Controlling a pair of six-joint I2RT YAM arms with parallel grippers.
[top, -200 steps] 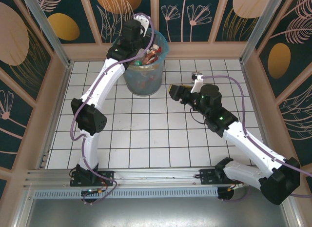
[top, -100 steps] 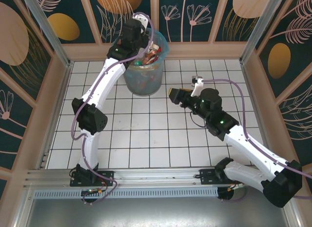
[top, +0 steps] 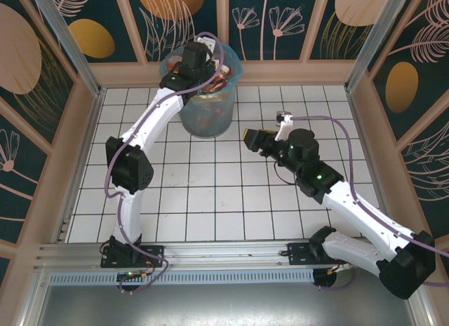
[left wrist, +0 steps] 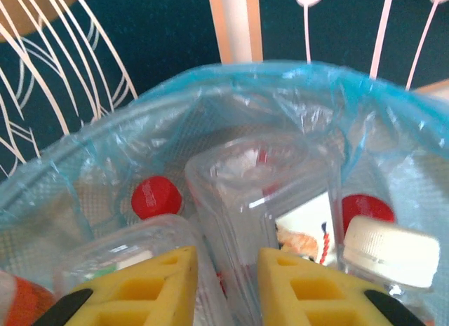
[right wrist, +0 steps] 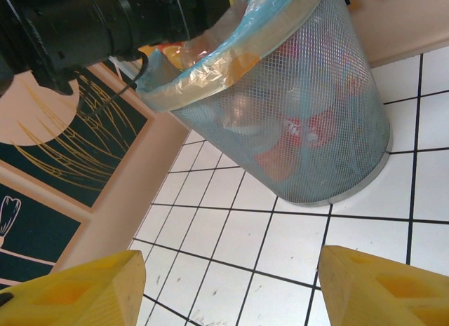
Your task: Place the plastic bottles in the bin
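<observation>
Left arm reaches over the bin (top: 207,119), left hand (left wrist: 228,261) nearly closed above plastic bottles (left wrist: 259,193), grip unclear; right hand (right wrist: 231,261) hangs open beside the bin.

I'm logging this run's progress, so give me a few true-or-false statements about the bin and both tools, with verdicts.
1. The bin stands upright on the tiles. True.
2. The right tool holds a bottle. False: its jaws stand open with nothing between them.
3. The left tool is over the bin's mouth. True.
4. The bin is empty. False: bottles lie in it, one with a white cap.
</observation>
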